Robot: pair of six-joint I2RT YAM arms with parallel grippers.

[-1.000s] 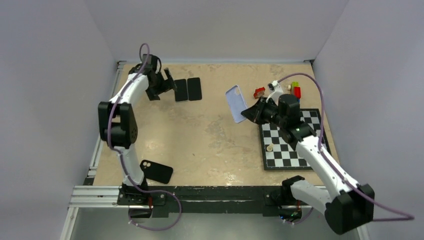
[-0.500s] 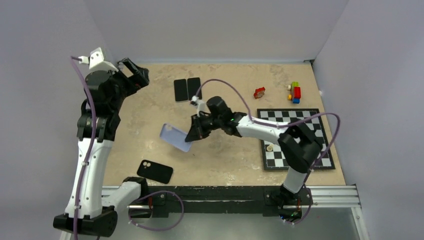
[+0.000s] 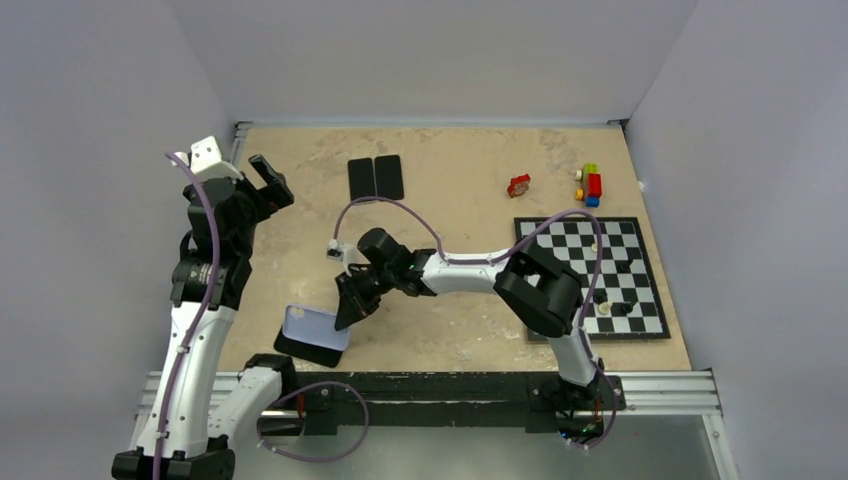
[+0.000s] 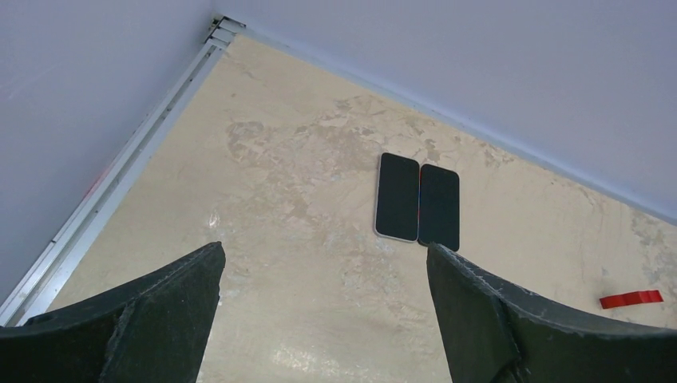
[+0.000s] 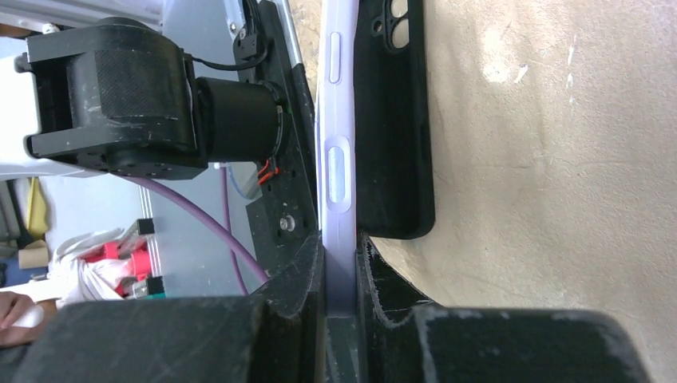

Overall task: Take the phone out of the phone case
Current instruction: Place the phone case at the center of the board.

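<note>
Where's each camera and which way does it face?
Top external: overhead, near side, looking down on the table; left arm, right arm show.
Left wrist: raised, facing the far-left corner and two phones; open left pincer shows.
Right wrist: low, looking along the lavender case the right pincer clamps, black case beside.
Shared: top and left wrist see the phones.

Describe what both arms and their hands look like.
The left arm and right arm share white link shells, bulky black joints and a looping purple cable each. The left hand and right hand are black, with two wedge-shaped fingers.
</note>
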